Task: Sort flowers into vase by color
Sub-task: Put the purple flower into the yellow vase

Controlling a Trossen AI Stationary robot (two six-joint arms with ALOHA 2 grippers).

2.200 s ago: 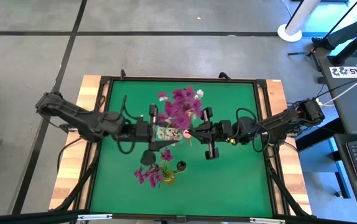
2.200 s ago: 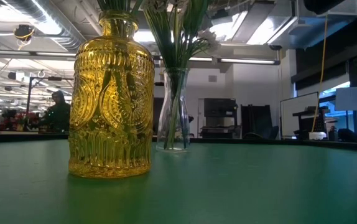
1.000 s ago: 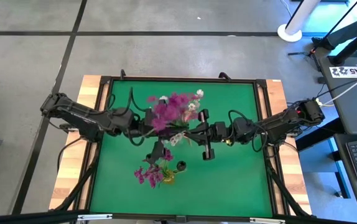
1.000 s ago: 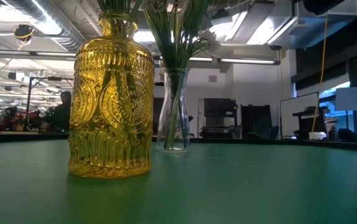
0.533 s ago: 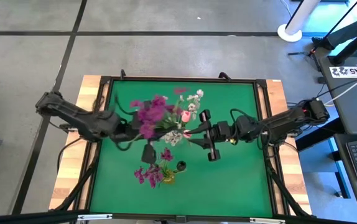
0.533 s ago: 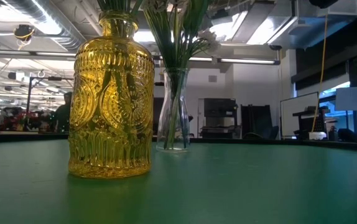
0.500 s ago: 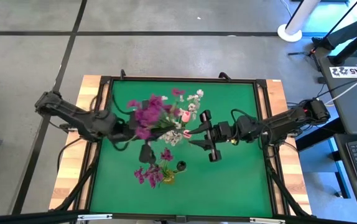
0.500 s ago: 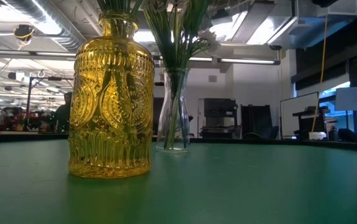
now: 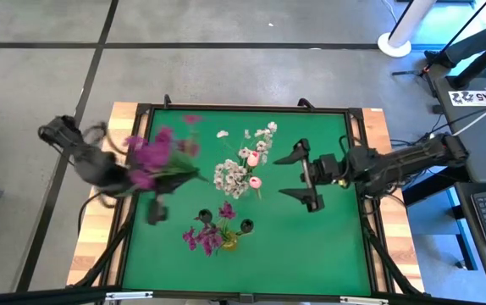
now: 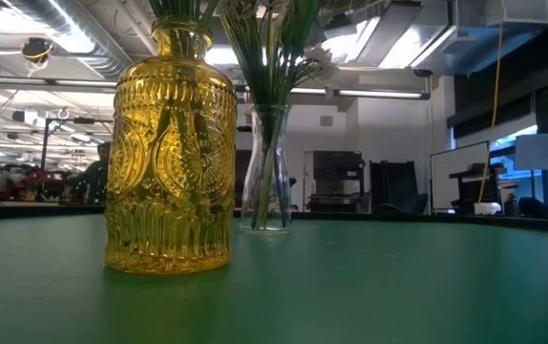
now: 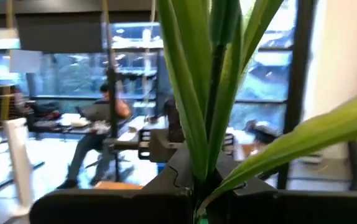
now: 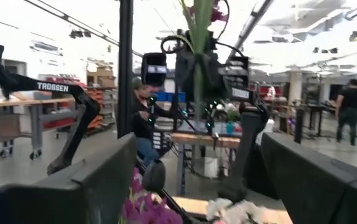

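Note:
My left gripper [image 9: 141, 185] is over the table's left edge, shut on a magenta flower stem [image 9: 154, 152] with long green leaves [image 11: 197, 93]. Its fingers show past the blossoms from above. A clear vase [image 10: 266, 172] with white sprays and pink buds [image 9: 239, 174] stands on its base at mid table. A yellow glass vase [image 10: 169, 153] holding magenta flowers [image 9: 213, 235] stands on its base nearer the front edge. My right gripper [image 9: 298, 176] hangs open to the right of the clear vase, with nothing between its fingers. My left gripper pinches the stem's green stalk [image 11: 201, 177] between its two fingers, below the leaves. The fingers lie about level and across the stalk. The stem stands upright above them, blossoms [image 12: 206, 9] on top, lifted clear of the table and both vases.
Small black flower heads stand in the yellow vase. The green mat [image 9: 328, 246] is bare at the right and front. A raised black frame [image 9: 243, 108] runs round the table. People sit and stand in the room beyond.
My left gripper has carried the magenta stem away from the clear vase, toward the table's left edge. My right gripper has opened wide and drawn back toward the right edge. Both vases have stayed where they were.

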